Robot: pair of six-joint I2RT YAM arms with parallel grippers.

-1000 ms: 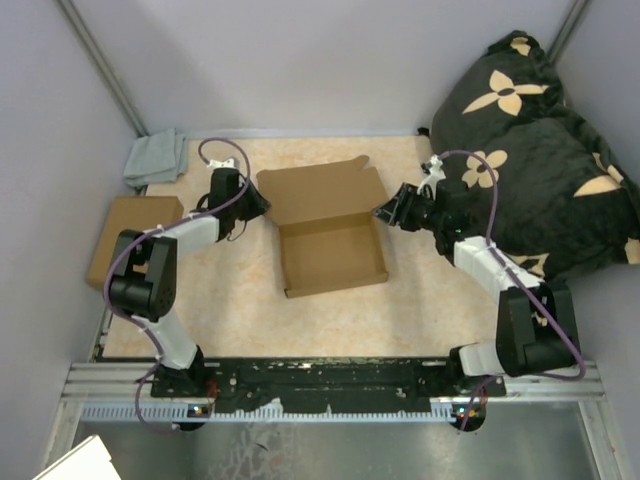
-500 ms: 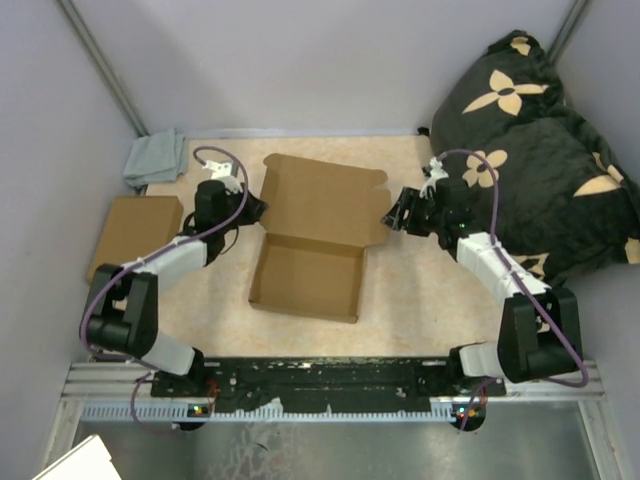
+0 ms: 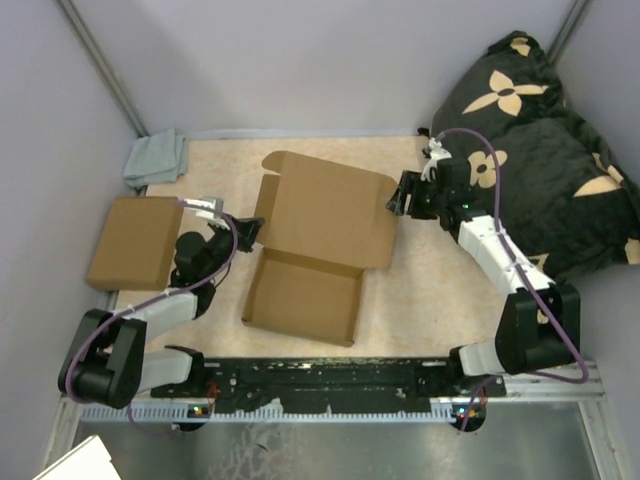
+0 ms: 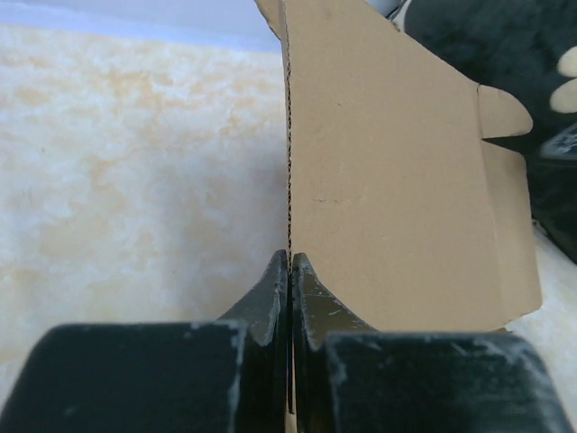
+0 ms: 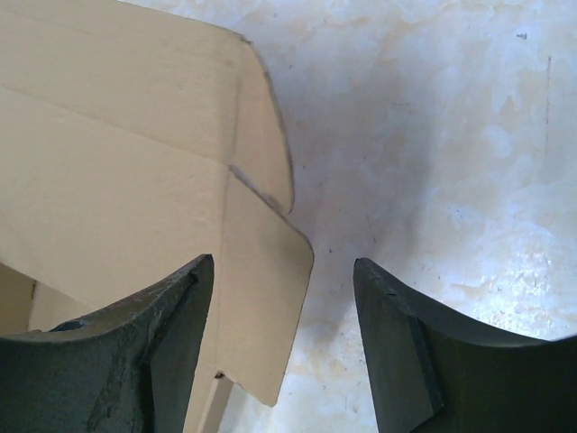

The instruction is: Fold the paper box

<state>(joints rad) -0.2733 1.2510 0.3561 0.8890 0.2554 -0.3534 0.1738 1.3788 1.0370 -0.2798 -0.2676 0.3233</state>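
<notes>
**Lid edge pinched on the left, side flap loose between spread fingers on the right**

Clenched tight on the paper box (image 3: 318, 250): the left gripper (image 4: 289, 260), both fingers (image 4: 269, 302) pressed together, with the thin edge of the lid (image 4: 397, 171) caught in the seam between their tips. Straight ahead of those tips, that same edge running away in a line. On one side of the fingers, bare marbled table (image 4: 117, 180); on the other, the lid's plain brown face.

Released and standing wide: the right gripper (image 5: 284, 263). Between its fingers (image 5: 153, 347), a rounded side flap (image 5: 261, 298) of the lid, close by one finger and well clear of the other, with bare table filling the rest of the gap. Contact between the flap and the nearer finger: cannot tell.

From above, the lid spanning the space between the two sets of fingertips, folded back from the open tray (image 3: 305, 298). Tray flat on the table, nearer the arm bases than either pair of tips.

Behind the left fingers, out towards the table's edge, a flat brown cardboard piece (image 3: 135, 240) and a grey cloth (image 3: 157, 158). Behind the right fingers, a black flowered cushion (image 3: 540, 130).
</notes>
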